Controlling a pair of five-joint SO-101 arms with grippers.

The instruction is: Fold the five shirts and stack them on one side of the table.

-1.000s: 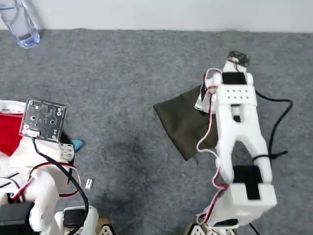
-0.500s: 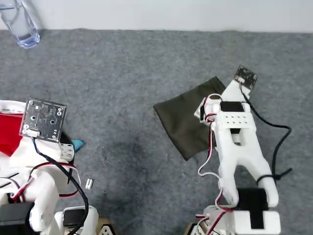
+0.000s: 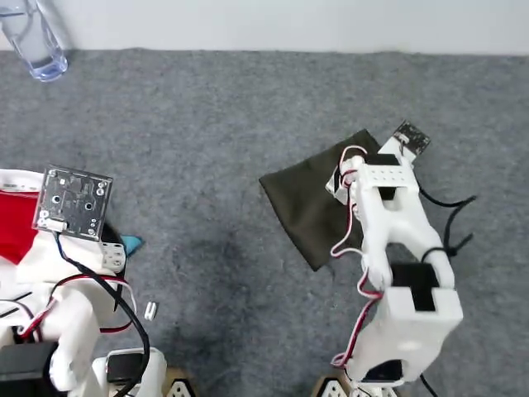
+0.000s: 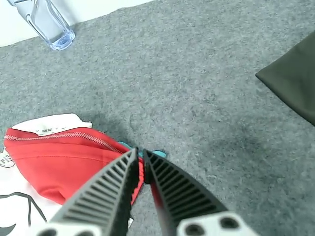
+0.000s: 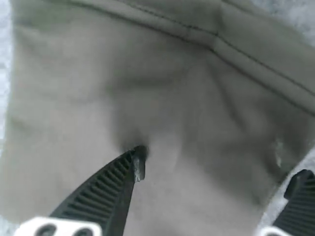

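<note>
Risk at the olive shirt: the folded dark olive cotton shirt (image 3: pixel 306 203) lies on the right side of the grey carpeted table (image 3: pixel 207 124). If the right gripper (image 5: pixel 219 172) closes here, it may pinch only the top layer and pull the fold open.
Risk of dragging: the one fingertip (image 5: pixel 138 164) pressing into the cloth could bunch it or slide the whole shirt.
The pile: the red zipped shirt (image 4: pixel 59 162) and the white printed shirt (image 4: pixel 15 216) lie folded at the left edge, so the stack is already begun.
Right jaws: spread wide and holding nothing; one tip dents the olive cloth, the other is at its edge.
Left jaws: the left gripper (image 4: pixel 140 160) is closed to a thin slit over the red shirt's edge, with nothing seen between them.
</note>
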